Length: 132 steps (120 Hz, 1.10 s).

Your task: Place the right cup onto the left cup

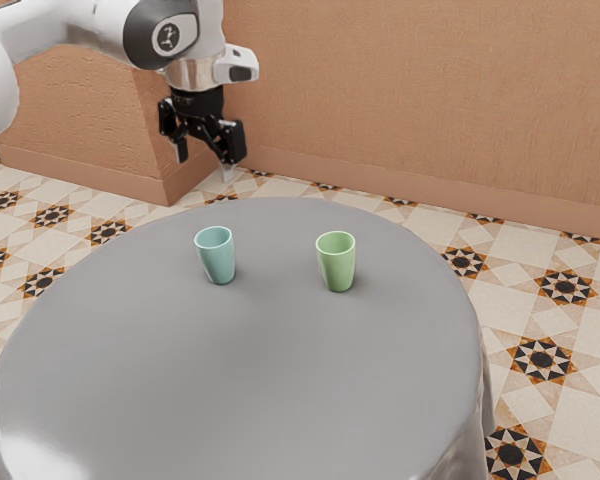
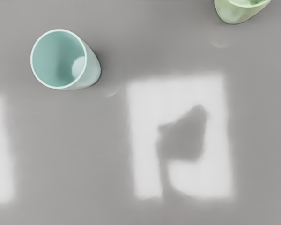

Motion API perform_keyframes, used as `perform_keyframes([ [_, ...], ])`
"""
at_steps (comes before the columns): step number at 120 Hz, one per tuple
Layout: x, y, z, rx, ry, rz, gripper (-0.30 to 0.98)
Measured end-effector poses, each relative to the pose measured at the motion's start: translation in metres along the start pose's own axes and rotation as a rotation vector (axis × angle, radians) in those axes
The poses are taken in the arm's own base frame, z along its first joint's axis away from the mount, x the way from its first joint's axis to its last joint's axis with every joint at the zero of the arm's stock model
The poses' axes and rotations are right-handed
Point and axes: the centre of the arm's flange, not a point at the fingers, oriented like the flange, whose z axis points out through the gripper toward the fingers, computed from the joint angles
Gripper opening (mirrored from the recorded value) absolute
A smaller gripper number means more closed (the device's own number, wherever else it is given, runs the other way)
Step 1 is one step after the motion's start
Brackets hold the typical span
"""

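Hand [image 1: 204, 166] raised above the grey tabletop [image 1: 240, 390], fingers spread, green cup [image 1: 337, 265] upright at the exterior view's right, teal cup [image 1: 218, 260] upright at its left, the two standing apart.

Blue-green cup [image 1: 218, 262], green cup [image 1: 338, 268]
The worktop [image 1: 220, 370] is plain gray. The wall [image 1: 410, 90] is orangey brown. The floor [image 1: 560, 400] is cream with black and orange stars. The fingers [image 1: 208, 168] are mostly black.

On a round, grey-draped table [image 1: 230, 380]
Holds a teal cup [image 1: 217, 257] at the exterior view's left, a green cup [image 1: 337, 264] at its right, upright, toward the far edge.
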Motion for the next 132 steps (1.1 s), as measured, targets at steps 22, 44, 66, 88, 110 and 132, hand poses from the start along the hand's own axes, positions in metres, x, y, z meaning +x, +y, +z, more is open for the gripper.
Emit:
perform_keyframes([
  [22,0.020,0.019,0.029,-0.021,0.011,0.002,0.69],
  [44,0.037,0.035,0.056,-0.040,0.003,-0.036,0.69],
  [66,0.055,0.058,0.073,-0.045,0.016,-0.072,0.69],
  [88,0.068,0.093,0.082,-0.050,0.027,-0.082,0.69],
  [110,0.077,0.134,0.090,-0.057,0.036,-0.080,0.69],
  [132,0.094,0.139,0.124,-0.049,0.013,-0.134,0.69],
])
